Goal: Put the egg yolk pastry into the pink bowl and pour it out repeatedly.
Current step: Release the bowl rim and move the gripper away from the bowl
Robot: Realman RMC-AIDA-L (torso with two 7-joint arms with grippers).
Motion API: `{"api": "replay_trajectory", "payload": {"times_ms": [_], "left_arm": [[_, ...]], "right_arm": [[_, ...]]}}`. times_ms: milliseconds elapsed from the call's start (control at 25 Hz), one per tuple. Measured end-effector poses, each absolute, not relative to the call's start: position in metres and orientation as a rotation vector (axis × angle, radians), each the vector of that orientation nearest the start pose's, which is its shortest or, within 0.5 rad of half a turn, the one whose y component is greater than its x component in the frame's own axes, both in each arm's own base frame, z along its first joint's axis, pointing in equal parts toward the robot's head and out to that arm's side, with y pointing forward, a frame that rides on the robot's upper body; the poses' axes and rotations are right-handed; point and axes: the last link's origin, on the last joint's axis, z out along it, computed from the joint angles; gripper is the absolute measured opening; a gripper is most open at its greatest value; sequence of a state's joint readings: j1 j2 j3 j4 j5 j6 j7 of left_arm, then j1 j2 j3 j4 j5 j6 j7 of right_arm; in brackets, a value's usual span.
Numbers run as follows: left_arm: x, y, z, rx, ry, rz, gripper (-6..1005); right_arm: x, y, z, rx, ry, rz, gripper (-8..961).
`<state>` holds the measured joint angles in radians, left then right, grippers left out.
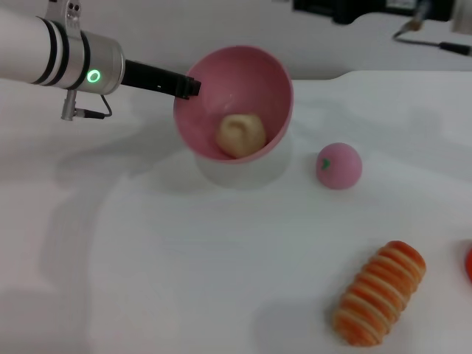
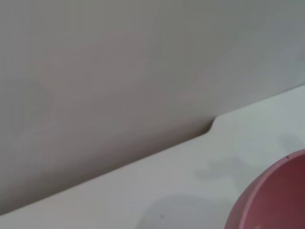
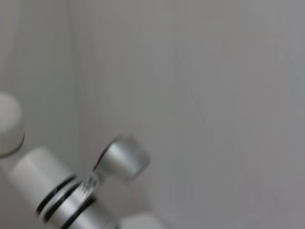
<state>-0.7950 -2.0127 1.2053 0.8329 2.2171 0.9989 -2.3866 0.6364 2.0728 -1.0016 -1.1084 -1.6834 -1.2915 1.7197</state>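
One arm does the work: our left tool (image 1: 193,85), reaching in from the left side of the head view, is clamped on the near-left rim of the pink bowl (image 1: 251,81) and holds it raised above the white worktop (image 1: 184,251), tilted so that its open mouth faces toward us and upward. We see the egg yolk pastry (image 1: 240,134) resting inside the bowl, lying against the lower part of the inner wall close to the lowest rim; it is within the bowl and not on the worktop. A soft shadow lies on the worktop directly beneath the bowl. To the right of the bowl, well apart from it, a small pink ball with a green mark (image 1: 338,165) sits on the worktop, and nearer to us, toward the lower right, lies an orange-and-cream striped roll (image 1: 380,293) on its side. A sliver of a red object (image 1: 469,263) shows at the right edge. In the left wrist view we see only a curved portion of the bowl's pink rim, inside and outer wall (image 2: 276,200) at one corner, with the worktop and its far edge behind it. Our right tool appears in part at the top right of the head view; the right wrist view shows only a pale surface and white and silver segments of a robot arm (image 3: 71,191).
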Motion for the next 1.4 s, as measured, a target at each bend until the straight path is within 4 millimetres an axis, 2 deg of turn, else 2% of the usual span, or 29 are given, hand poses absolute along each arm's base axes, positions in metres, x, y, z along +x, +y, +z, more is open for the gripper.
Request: {"api": "replay_trajectory", "payload": {"times_ms": [160, 200, 400, 560, 640, 800, 1400], "left_arm": [[-0.176, 0.445, -0.004, -2.433, -1.024, -0.145, 125], [-0.176, 0.444, -0.004, -2.437, -1.025, -0.139, 125], [-0.179, 0.441, -0.005, -2.442, -1.052, -0.093, 125], [-0.179, 0.44, -0.005, -2.44, -1.074, -0.08, 126], [-0.178, 0.44, -0.003, -2.437, -1.082, -0.08, 126], [-0.176, 0.44, -0.004, -2.439, -1.08, -0.085, 126], [-0.171, 0.437, -0.013, -2.458, -1.077, -0.095, 127]], "right_arm": [[0.133, 0.391, 0.088, -2.355, 0.095, 1.001, 485], [0.142, 0.384, 0.1, -2.261, 0.039, 1.051, 484], [0.178, 0.356, 0.13, -1.915, -0.116, 1.167, 482], [0.212, 0.338, 0.137, -1.605, -0.181, 1.209, 482], [0.223, 0.336, 0.139, -1.526, -0.159, 1.221, 483], [0.229, 0.338, 0.138, -1.497, -0.139, 1.219, 483], [0.222, 0.349, 0.134, -1.499, -0.141, 1.222, 481]]}}
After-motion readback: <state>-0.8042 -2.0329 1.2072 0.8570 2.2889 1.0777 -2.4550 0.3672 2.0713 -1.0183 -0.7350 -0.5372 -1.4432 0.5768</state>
